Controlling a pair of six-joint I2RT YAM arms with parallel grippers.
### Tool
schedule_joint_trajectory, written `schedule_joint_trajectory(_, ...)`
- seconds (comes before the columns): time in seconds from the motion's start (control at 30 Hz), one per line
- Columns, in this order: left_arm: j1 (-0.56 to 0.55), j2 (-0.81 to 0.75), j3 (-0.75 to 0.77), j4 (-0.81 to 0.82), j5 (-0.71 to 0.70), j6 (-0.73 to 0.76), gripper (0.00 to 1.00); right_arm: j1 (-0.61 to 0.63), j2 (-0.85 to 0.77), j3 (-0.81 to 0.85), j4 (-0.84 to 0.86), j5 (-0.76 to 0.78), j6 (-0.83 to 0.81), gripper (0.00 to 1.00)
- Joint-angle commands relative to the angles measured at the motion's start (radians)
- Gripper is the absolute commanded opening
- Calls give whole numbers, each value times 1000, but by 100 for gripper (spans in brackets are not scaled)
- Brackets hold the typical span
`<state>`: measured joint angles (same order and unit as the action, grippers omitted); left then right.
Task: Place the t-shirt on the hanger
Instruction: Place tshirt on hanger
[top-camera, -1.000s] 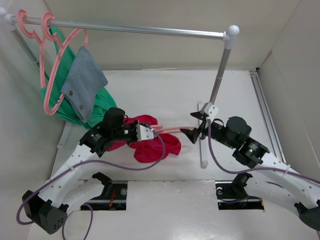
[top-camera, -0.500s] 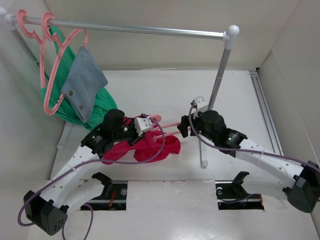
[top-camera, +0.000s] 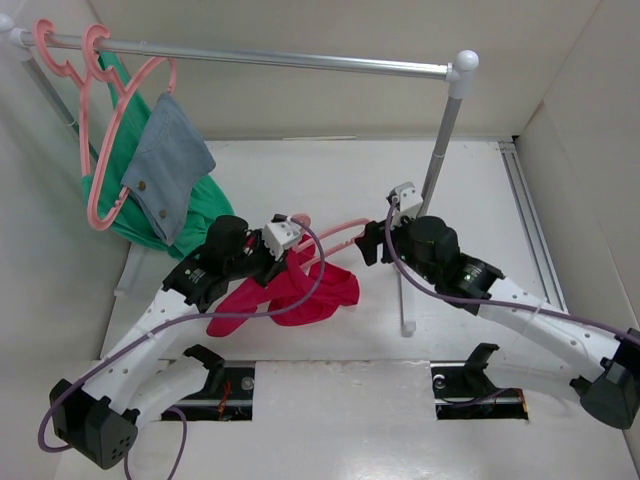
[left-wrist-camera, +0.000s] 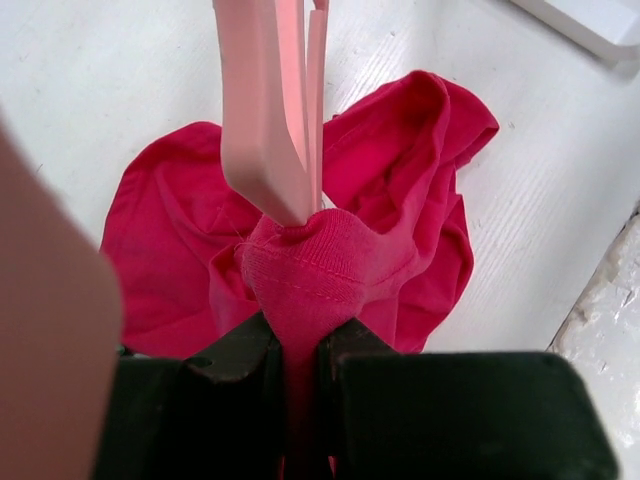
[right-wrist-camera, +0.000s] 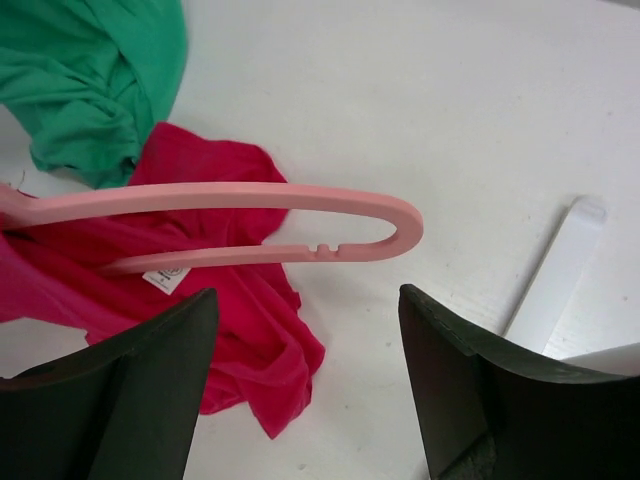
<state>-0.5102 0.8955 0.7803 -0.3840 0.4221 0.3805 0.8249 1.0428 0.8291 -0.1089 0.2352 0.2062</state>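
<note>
The crimson t-shirt lies bunched on the white table, one fold lifted. My left gripper is shut on that fold; in the left wrist view the fabric is pinched between the black jaws. The pink hanger runs from that fold toward the right, its left end buried in the fabric. My right gripper is open just right of the hanger's free end. In the right wrist view the hanger's rounded end lies beyond the spread fingers, untouched, over the bare table.
A metal clothes rail spans the back on a post with a white foot bar. At its left end hang pink hangers, a green garment and a grey-blue denim cloth. White walls enclose the table.
My right gripper has stayed open and moved down. My left gripper has turned the t-shirt fold and the hanger has turned with it.
</note>
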Motion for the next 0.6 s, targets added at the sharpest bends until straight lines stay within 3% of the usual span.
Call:
schedule_joint_trajectory(0.0, 2, -40, 30, 79, -28, -74, 0, 5, 16, 56, 18, 18, -44, 77)
schedule_joint_trajectory(0.3, 2, -63, 37, 100, -28, -121, 0, 5, 357, 105, 18, -163, -31, 75)
schedule_joint_trajectory(0.57, 2, -81, 28, 109, -28, -121, 0, 5, 459, 105, 29, -186, -62, 72)
